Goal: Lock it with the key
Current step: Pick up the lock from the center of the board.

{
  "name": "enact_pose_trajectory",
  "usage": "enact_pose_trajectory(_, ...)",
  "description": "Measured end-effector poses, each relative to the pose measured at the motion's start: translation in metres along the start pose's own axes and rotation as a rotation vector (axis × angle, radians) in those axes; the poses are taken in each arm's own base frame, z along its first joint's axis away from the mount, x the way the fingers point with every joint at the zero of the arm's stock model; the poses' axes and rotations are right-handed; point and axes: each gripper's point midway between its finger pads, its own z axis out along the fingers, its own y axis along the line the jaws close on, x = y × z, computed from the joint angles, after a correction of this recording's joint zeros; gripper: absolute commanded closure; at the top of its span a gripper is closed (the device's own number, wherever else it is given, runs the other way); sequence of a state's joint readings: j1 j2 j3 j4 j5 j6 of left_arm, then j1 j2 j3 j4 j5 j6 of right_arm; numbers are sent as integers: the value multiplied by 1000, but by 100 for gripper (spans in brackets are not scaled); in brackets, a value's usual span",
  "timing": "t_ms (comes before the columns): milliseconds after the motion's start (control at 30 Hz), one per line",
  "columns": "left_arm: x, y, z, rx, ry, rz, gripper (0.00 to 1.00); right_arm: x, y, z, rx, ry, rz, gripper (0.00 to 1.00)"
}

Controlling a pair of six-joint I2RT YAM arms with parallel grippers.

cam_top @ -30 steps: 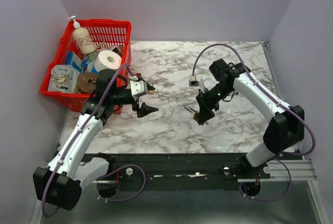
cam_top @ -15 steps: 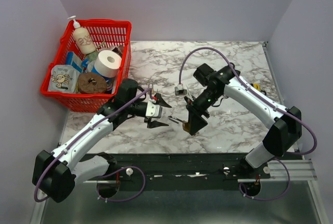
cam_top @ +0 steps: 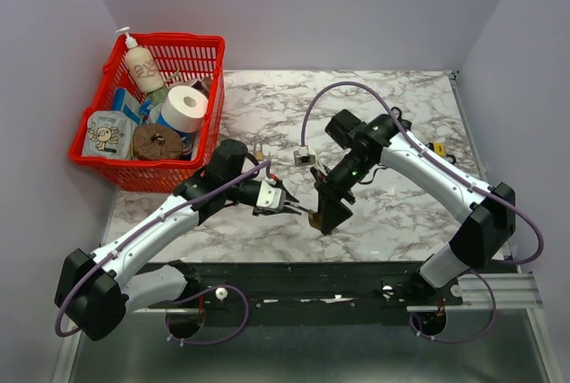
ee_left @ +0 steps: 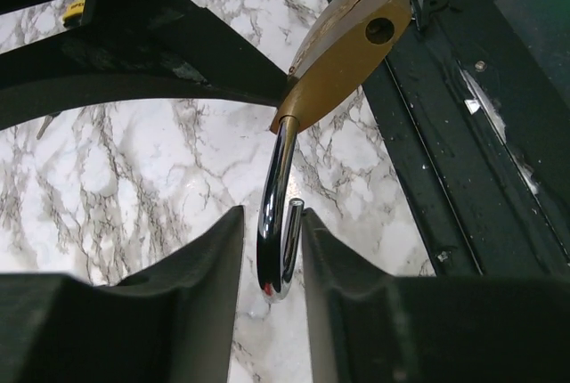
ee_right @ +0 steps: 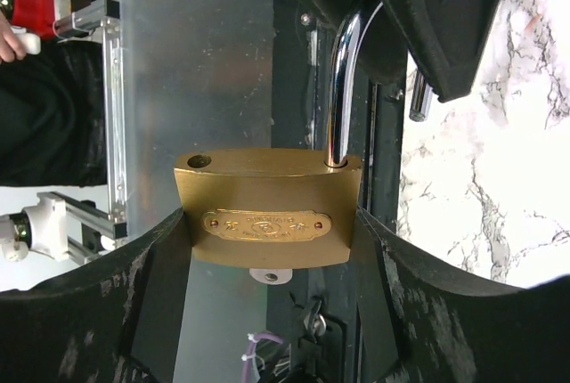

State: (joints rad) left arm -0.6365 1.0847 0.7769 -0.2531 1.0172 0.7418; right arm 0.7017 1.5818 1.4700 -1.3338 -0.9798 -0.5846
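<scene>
My right gripper [cam_top: 328, 214] [ee_right: 270, 223] is shut on the brass padlock [cam_top: 324, 217] [ee_right: 267, 214] and holds its body by both sides above the table's near edge. The chrome shackle [ee_left: 274, 214] [ee_right: 337, 89] stands open, its free end out of the body. My left gripper [cam_top: 283, 206] [ee_left: 272, 212] straddles the shackle's bend. One finger [ee_left: 329, 267] touches the free end, and a thin gap shows at the other finger [ee_left: 209, 267]. A small silver stub with a hole [ee_right: 269, 274] sticks out under the body. I cannot tell if it is the key.
A red basket [cam_top: 207, 43] with a soap bottle, a paper roll and packets stands at the back left. A small yellow object [cam_top: 436, 146] lies on the marble by the right arm. The black frame rail [cam_top: 312, 281] runs along the near edge.
The left arm swung right, away from the basket, and its jaws narrowed around the shackle. The right arm carried the padlock left and nearer to meet it.
</scene>
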Motion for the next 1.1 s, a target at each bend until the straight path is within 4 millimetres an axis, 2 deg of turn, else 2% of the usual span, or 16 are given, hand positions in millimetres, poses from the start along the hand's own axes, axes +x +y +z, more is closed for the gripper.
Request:
enact_pose_trajectory(67,2,0,1,0,7,-3,83,0,1,1,-1,1,1,97)
enact_pose_trajectory(133,5,0,1,1,15,-8,100,-1,2,1,-2,2,3,89)
enact_pose_trajectory(167,6,0,1,2,15,-9,100,0,1,1,0,4,3,71)
enact_pose_trajectory(233,7,-2,1,10,19,-16,100,0,0,0,7,7,3,46)
enact_pose_trajectory(267,7,-2,1,11,20,-16,100,0,0,0,9,9,3,26)
enact_pose_trajectory(367,6,-3,0,15,25,-24,100,0,2,0,10,7,18,0)
enact_pose_trajectory(600,18,-10,-4,10,79,-107,100,-6,12,-19,73,-66,22,0)
enact_pose_trajectory(767,15,-5,-10,-32,84,-167,100,-12,-4,-45,182,-156,12,0)
enact_pose_trajectory(900,-1,1,-13,-64,54,-232,100,-12,-16,-65,337,-248,-61,0)
enact_pose_trajectory(1000,-20,14,-19,-119,8,-287,100,-16,-7,-78,438,-326,-160,0)
enact_pose_trajectory(1100,-43,27,-27,-163,-45,-325,100,-28,11,-93,499,-414,-270,0)
